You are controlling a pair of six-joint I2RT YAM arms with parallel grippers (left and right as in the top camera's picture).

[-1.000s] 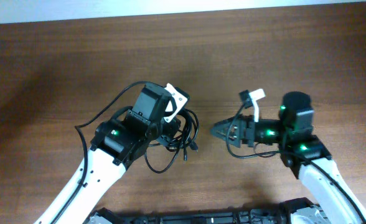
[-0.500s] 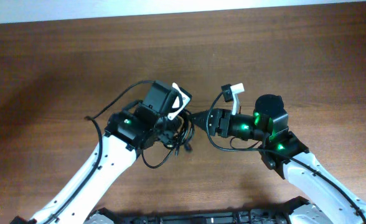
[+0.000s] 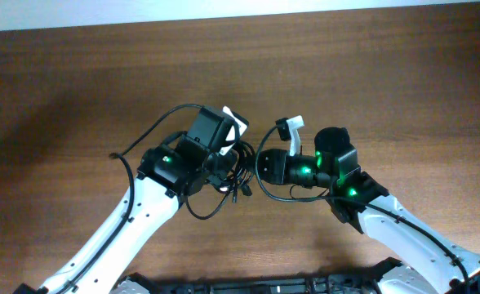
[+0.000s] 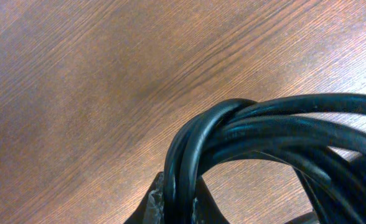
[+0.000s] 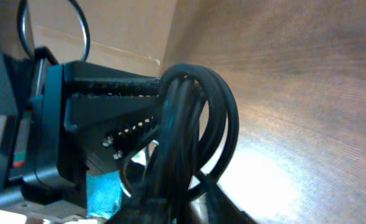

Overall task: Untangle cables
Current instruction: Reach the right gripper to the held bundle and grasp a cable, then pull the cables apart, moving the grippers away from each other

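The cables [image 3: 238, 175] are a bunch of thin black cords held above the table's middle, between my two arms. One loop [image 3: 211, 214] hangs toward the front. My left gripper [image 3: 228, 167] is shut on the bunch from the left. In the left wrist view the cords [image 4: 264, 124] curve down between the left gripper's [image 4: 178, 208] fingertips. My right gripper [image 3: 255, 163] meets the bunch from the right. In the right wrist view the cords [image 5: 195, 124] run down between the dark fingers of the right gripper [image 5: 177, 214], which is closing on them.
The brown wooden table [image 3: 371, 82] stretches out on all sides, with a pale wall strip [image 3: 224, 8] along the far edge. The left arm's own thicker wire [image 3: 142, 139] arcs out to the left. A black base [image 3: 264, 286] lies at the near edge.
My right arm has moved left to the bunch, and its gripper is closing on the cords. The left arm shifted slightly, still gripping.
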